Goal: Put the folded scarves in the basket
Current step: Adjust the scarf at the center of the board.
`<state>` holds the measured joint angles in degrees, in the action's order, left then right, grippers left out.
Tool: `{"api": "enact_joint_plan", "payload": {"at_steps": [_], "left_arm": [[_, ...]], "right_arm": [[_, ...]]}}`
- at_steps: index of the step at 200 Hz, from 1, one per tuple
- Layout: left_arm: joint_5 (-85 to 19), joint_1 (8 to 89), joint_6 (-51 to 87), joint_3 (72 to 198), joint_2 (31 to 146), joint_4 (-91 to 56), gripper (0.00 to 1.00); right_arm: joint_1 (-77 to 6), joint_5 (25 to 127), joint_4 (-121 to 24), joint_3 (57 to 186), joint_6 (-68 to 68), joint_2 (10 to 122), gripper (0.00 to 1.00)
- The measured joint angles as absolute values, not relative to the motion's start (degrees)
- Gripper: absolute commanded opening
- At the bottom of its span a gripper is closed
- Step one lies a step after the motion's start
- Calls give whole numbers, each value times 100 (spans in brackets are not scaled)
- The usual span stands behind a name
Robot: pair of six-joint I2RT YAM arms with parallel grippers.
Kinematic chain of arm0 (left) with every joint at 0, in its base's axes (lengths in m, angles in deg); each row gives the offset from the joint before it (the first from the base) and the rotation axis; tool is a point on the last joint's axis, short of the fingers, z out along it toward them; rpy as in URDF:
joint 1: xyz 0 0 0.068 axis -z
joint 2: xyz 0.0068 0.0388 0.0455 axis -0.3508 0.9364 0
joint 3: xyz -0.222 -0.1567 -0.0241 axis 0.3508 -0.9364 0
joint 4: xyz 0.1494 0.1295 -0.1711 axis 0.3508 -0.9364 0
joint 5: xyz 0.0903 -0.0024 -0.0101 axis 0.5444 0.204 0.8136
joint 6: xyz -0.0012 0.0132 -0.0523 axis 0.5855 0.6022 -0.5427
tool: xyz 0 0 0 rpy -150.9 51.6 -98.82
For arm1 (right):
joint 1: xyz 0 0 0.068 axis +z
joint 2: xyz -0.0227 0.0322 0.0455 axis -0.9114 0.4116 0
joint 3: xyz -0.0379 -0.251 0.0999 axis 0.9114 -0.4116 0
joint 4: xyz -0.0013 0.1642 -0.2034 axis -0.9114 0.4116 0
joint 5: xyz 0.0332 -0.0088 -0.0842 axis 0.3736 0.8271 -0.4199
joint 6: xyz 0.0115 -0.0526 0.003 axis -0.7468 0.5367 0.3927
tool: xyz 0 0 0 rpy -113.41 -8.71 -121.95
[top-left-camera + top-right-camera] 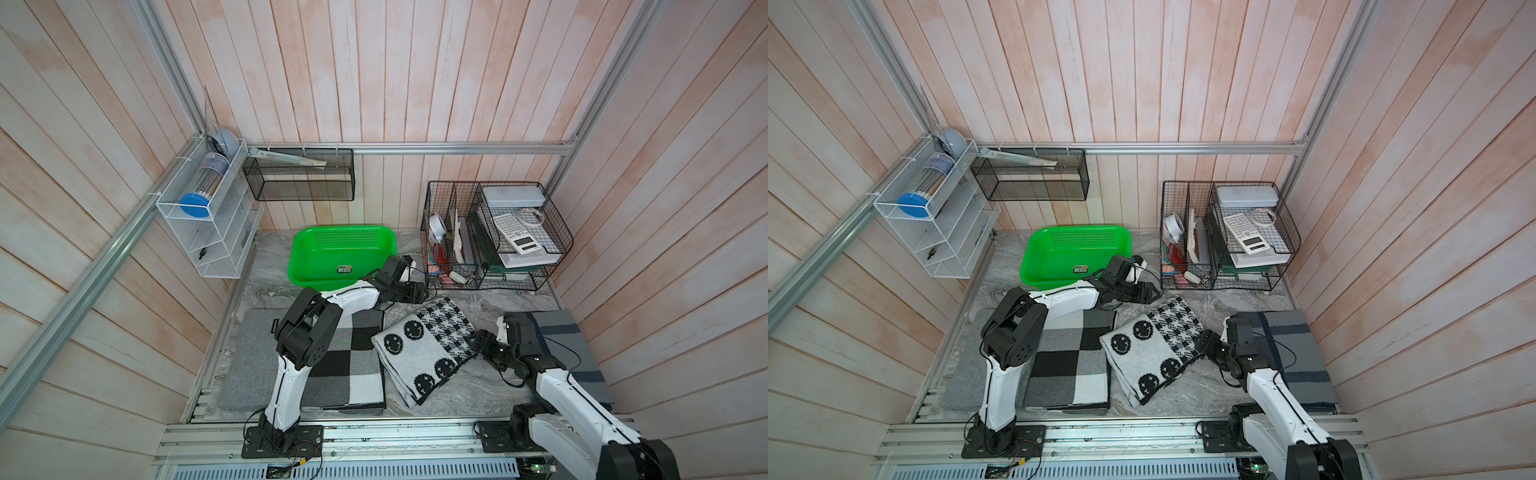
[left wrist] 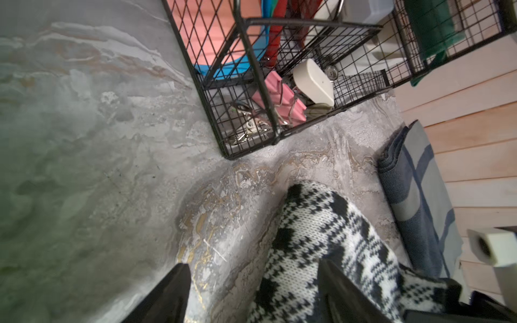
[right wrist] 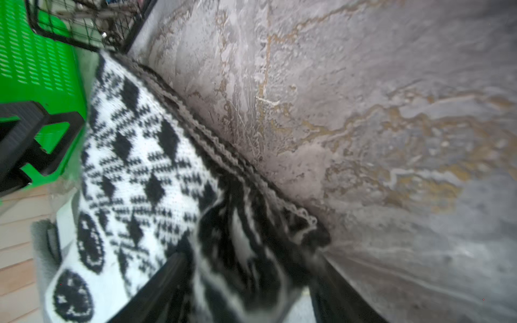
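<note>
The folded scarf [image 1: 419,349], black and white with smiley faces, lies flat on the counter [image 1: 478,299], near and to the right of the green basket [image 1: 345,239], well clear of its rim; it sits skewed, one corner pointing far and another pointing right; the left hand [image 1: 422,293] hovers at the far corner, just beside the basket's near right corner, so it looks the closer of the two to the goal; its fingers [image 2: 341,290] stand apart, one over the cloth, gripping nothing; the right hand [image 1: 478,343] is at the right corner, its fingers [image 3: 167,279] spread wide with bunched cloth between them, not visibly clamped; the carry would likely run far and left; the basket is empty save a small label [image 1: 344,269], too small to read, as are the keys of the calculator [image 1: 517,232].
</note>
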<state>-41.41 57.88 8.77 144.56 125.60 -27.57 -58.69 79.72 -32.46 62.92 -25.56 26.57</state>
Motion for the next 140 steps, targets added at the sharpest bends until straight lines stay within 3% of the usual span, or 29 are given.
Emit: {"api": "enact_joint_plan", "payload": {"at_steps": [55,101,140], "left_arm": [[-3516,5736,732,12874,10790,-2926,79],[-3040,5718,479,11656,9124,-2873,80],[-2742,5744,149,10738,8639,-2941,79]], "right_arm": [[-5943,7292,-2763,6869,-2361,2130,86],[-6136,7519,-3294,7531,-1745,3691,86],[-6168,8033,-3694,8224,-1181,5295,84]]}}
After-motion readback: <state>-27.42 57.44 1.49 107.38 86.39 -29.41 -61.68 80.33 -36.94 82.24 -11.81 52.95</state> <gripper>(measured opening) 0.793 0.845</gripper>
